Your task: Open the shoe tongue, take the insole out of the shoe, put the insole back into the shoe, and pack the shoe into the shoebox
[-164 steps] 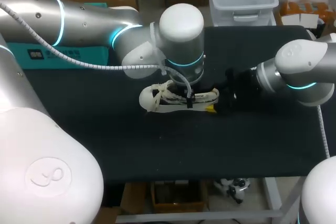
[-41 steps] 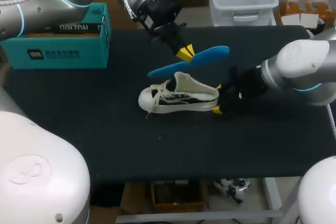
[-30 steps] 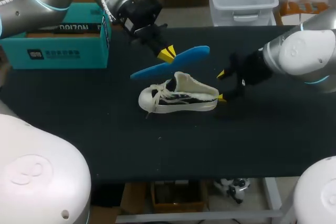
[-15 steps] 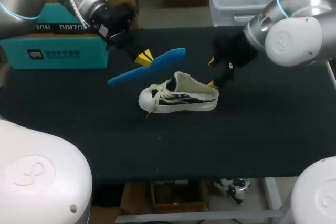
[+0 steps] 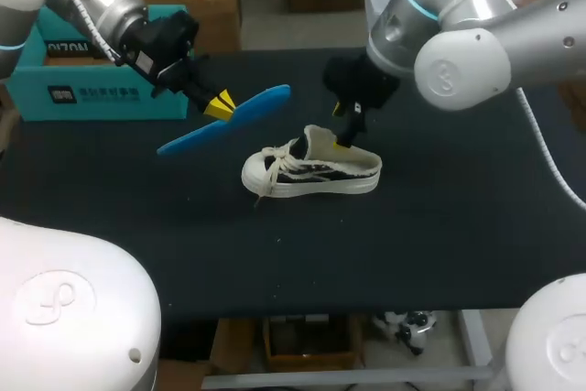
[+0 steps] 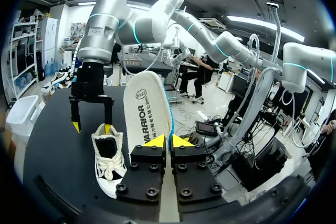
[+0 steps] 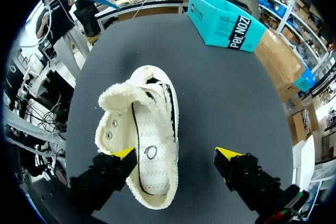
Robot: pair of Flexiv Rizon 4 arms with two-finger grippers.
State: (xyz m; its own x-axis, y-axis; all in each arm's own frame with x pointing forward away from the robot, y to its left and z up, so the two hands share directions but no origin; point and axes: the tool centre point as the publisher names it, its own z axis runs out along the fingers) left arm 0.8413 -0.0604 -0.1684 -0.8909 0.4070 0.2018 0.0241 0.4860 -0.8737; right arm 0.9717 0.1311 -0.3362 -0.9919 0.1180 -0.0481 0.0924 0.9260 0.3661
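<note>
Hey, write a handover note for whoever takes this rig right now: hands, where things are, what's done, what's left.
Left hand: shut on the blue insole, held in the air, clear of the shoe.
Right hand: open, above the shoe's heel end.
Shoe: upright on the table, tongue pulled open; teal shoebox at the table's far left.
Done: tongue opened, insole out.
Left: insole back in, shoe into shoebox.

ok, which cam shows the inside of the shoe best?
Right wrist view: it looks straight down into the shoe, so the opening and footbed are visible. Head view shows its side and only part of the opening. Left wrist view shows it toe-on, beside the held insole, with the interior mostly dark.
</note>
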